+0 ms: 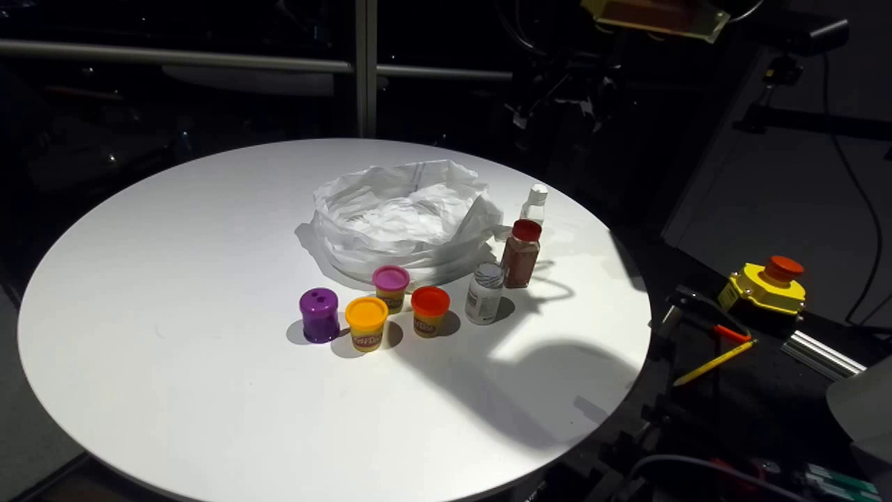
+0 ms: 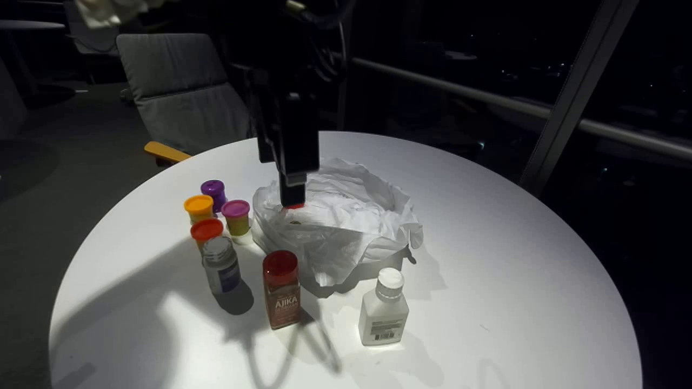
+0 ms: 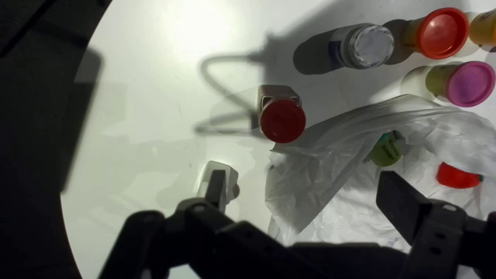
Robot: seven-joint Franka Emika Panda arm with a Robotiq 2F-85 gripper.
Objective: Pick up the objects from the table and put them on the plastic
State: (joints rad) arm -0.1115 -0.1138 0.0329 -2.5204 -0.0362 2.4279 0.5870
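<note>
Plastic [image 1: 380,258]: thin whitish film, gathered into a wrinkled ring with raised rim; set on the white tabletop [image 1: 160,314]; soft, judged easily dragged if the rim is snagged

Green piece [image 3: 385,152] and red piece [image 3: 459,177]: 2 small items, seen lying on the plastic

Pink-lidded tub [image 1: 390,287], orange-lidded tub [image 1: 366,322], red-lidded tub [image 1: 430,310]: 3, upright on the tabletop near the plastic; judged light, stiff, smooth; best gripped on the body, so that no lid is pulled off

Purple jar [image 1: 320,316]: 1, upright just beside the orange-lidded tub; probably light and slick; to be gripped across the barrel

Round bottle [image 1: 483,296]: 1, upright; likely rigid and slippery; to be gripped at mid-body

Red-capped bottle [image 1: 520,259]: 1, tall, squared, upright; judged the heaviest and easily tipped; to be gripped on 2 opposite flat sides, below the cap

Square white bottle [image 2: 384,313]: 1, upright, partly hidden in the wrist view; probably light; to be gripped below the shoulders

Pincer [image 3: 301,178]: 1, released, parted wide, nothing held; suspended above the tabletop
</note>
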